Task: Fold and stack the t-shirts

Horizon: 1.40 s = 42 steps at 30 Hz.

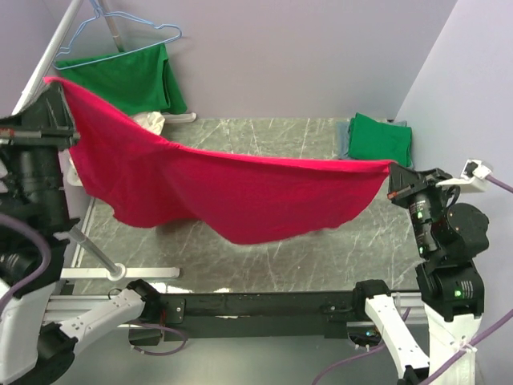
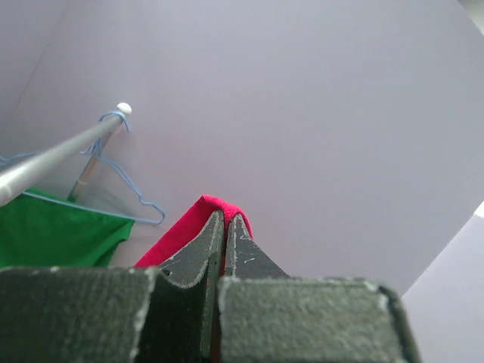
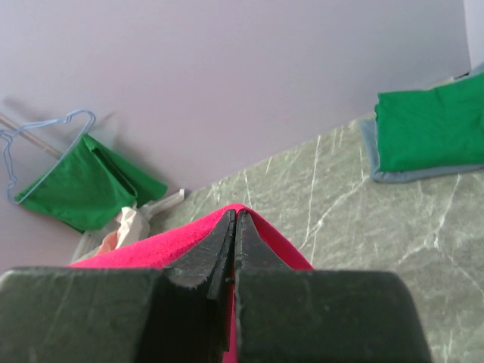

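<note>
The crimson-red t-shirt [image 1: 232, 192] hangs stretched in the air above the table between my two grippers, sagging in the middle. My left gripper [image 1: 54, 87] is shut on its left corner, high at the left; the red cloth [image 2: 204, 215] pokes out past the closed tips [image 2: 225, 219]. My right gripper [image 1: 394, 170] is shut on its right corner; red cloth [image 3: 151, 246] shows around the tips [image 3: 234, 218]. A folded green t-shirt [image 1: 380, 138] lies on a folded grey one [image 1: 345, 138] at the table's back right. Another green t-shirt [image 1: 128, 80] hangs on a blue hanger [image 1: 120, 36].
A metal clothes rail [image 2: 60, 155] with the hanger stands at the back left. A crumpled white cloth [image 1: 149, 120] lies by the rail's base. A rack leg [image 1: 96, 253] crosses the table's left side. The purple walls close in behind and on the right.
</note>
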Each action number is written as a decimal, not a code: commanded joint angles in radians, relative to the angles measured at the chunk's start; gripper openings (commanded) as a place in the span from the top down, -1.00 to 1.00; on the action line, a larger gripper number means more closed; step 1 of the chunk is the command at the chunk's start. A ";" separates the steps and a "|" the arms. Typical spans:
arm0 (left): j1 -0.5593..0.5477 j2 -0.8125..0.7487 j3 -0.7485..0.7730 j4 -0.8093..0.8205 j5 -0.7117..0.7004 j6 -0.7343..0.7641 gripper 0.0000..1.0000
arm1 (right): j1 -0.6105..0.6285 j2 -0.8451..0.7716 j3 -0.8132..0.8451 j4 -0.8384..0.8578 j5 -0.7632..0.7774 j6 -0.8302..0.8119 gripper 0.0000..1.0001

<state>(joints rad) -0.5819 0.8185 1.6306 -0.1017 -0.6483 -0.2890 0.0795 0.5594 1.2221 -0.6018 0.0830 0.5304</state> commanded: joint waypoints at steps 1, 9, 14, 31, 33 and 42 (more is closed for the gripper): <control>0.004 0.143 0.040 0.158 -0.014 0.106 0.98 | -0.006 0.102 0.033 0.123 0.024 -0.012 1.00; 0.008 0.500 0.214 0.324 -0.079 0.269 0.98 | -0.009 0.342 0.137 0.252 0.075 -0.047 1.00; 0.050 0.660 0.412 0.300 -0.073 0.278 0.98 | -0.024 0.424 0.211 0.277 0.058 -0.050 1.00; 0.119 0.380 0.223 0.180 -0.056 0.200 0.98 | -0.058 0.232 0.154 0.195 -0.002 -0.061 1.00; 0.120 0.277 0.167 0.157 -0.042 0.177 0.98 | -0.055 0.168 0.128 0.180 -0.005 -0.060 1.00; 0.120 0.117 0.077 0.131 -0.039 0.174 0.98 | -0.057 0.092 0.174 0.125 0.004 -0.092 1.00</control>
<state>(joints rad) -0.4652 0.9054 1.7111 0.0269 -0.7044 -0.1120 0.0299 0.6315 1.3682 -0.4568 0.0803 0.4717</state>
